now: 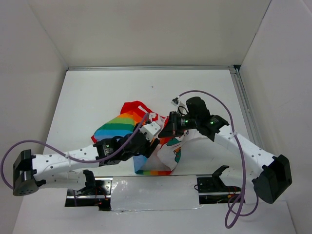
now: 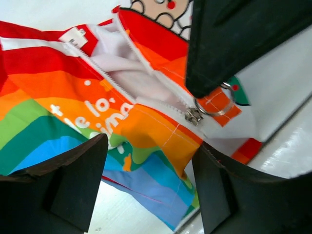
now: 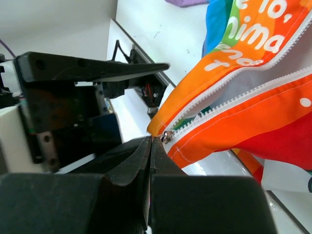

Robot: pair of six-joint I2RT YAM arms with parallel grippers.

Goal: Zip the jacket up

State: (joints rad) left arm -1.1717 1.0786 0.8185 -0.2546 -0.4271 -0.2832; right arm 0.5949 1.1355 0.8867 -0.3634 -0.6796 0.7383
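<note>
One rainbow-striped jacket (image 1: 122,124), zipper (image 2: 105,73) mostly undone, left hand (image 2: 148,151) spread open, right hand (image 3: 152,142) pinched shut at slider (image 2: 193,116).

The jacket (image 1: 127,127) lay on the counter (image 1: 97,92), toward its near edge. The left end effector (image 1: 148,139) hung over the jacket's left portion. The right end effector (image 3: 151,142) met the jacket's right side, just beside the zipper slider (image 3: 168,136).

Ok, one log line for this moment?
left claw: open above jacket | right claw: shut on pull ring | zipper teeth: apart beyond slider
</note>
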